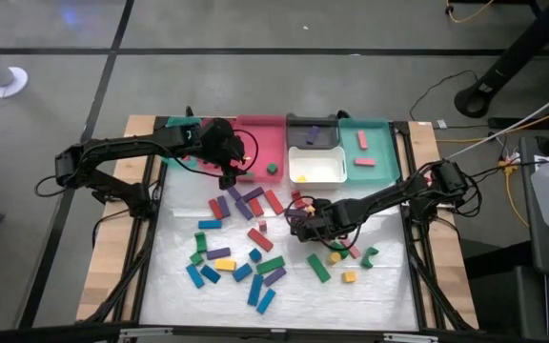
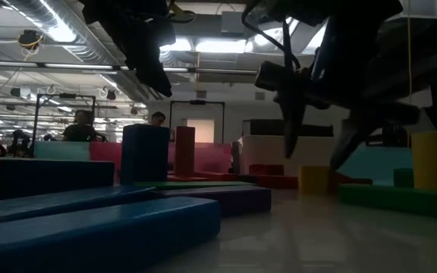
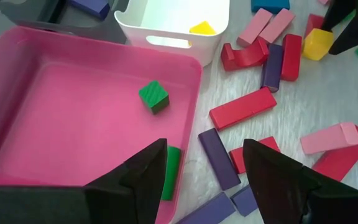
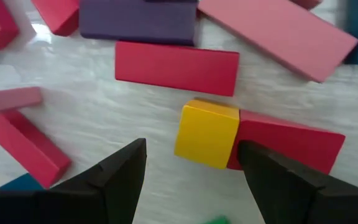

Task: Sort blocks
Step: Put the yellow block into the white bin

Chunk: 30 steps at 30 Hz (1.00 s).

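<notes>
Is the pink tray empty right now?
No. The left wrist view shows a small green cube lying inside the pink tray, with a second green block against its near wall.

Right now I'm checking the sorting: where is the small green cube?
The small green cube lies inside the pink tray, toward the side nearest the white bin; in the high view it sits at the tray's right.
</notes>
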### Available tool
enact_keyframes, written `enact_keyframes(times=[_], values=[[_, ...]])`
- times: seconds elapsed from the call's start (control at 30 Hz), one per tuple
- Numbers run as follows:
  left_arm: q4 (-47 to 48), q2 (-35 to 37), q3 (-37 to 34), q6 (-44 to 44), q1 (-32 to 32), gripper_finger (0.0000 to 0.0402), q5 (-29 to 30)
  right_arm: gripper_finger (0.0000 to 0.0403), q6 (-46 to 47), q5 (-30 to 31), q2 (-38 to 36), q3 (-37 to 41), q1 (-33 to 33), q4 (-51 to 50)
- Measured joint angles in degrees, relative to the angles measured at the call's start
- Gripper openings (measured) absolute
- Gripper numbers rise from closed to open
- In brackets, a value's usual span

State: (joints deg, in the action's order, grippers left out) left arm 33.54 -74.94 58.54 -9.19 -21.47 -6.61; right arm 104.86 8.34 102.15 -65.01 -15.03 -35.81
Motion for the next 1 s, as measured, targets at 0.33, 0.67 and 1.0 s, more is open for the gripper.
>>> enact_keyframes(times=[0.33, 0.67, 1.0], values=[[0.0, 0.0, 0.0, 0.0, 0.0, 0.0198, 0.0, 0.0264, 0.0, 1.2, 0.2, 0.0, 0.1, -3.6], [0.1, 0.0, 0.0, 0.2, 0.0, 0.0198, 0.0, 0.0264, 0.2, 1.7, 0.0, 0.2, 0.1, -0.3], [0.1, 0.0, 0.0, 0.6, 0.0, 0.0198, 0.0, 0.0264, 0.3, 3.0, 0.0, 0.2, 0.0, 0.7]])
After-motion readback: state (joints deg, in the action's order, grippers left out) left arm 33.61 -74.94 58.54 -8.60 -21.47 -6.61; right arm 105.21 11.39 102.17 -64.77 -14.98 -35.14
